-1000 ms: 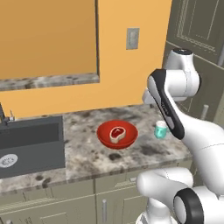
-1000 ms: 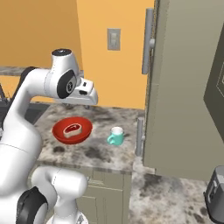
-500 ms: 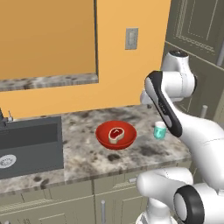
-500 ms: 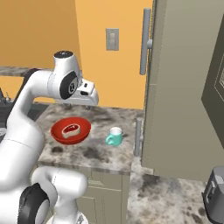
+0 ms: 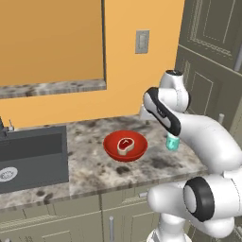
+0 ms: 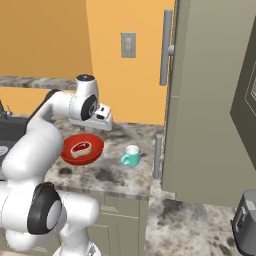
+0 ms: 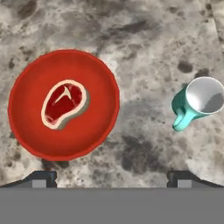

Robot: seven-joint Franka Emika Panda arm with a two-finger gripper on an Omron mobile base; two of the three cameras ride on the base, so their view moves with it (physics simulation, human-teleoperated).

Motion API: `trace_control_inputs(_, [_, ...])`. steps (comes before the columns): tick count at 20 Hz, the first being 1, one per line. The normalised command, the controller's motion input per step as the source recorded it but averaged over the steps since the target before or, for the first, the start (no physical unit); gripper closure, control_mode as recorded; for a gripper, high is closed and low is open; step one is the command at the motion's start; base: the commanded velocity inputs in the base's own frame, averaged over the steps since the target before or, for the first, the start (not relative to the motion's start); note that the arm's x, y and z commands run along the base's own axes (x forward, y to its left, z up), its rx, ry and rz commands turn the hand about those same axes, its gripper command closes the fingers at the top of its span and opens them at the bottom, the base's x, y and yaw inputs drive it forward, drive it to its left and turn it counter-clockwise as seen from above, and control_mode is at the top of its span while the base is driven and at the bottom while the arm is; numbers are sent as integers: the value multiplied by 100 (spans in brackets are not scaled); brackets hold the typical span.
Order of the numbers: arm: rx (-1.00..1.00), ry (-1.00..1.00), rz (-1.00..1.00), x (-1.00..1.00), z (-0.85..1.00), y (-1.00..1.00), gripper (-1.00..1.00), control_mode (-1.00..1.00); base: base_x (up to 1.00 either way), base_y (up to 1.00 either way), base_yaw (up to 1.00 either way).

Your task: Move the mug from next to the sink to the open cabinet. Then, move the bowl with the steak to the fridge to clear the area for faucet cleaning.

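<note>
Nothing on the desk (image 5: 94,165) has really shifted since a second ago; the arm has just moved lower. Big taupe cabinet (image 6: 210,100) stands right of everything, its door edge just beside the mug (image 6: 131,156). Sink (image 5: 28,156) sits at the far left, cut off by the frame edge. Red bowl (image 7: 63,104) holds the steak (image 7: 64,103), mug apart to its right. Fingers (image 7: 112,177) are spread wide, holding nothing, barely peeking in the hand view.
</note>
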Motion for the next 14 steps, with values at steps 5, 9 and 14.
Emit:
trace_control_inputs(5, [6, 17, -3, 27, -61, 11, -100, -100, 0, 0, 0])
trace_control_inputs(9, [5, 16, -3, 0, -53, 0, -100, -100, 0, 0, 0])
trace_control_inputs(14, [0, 8, -22, 5, -62, 0, -100, -100, 0, 0, 0])
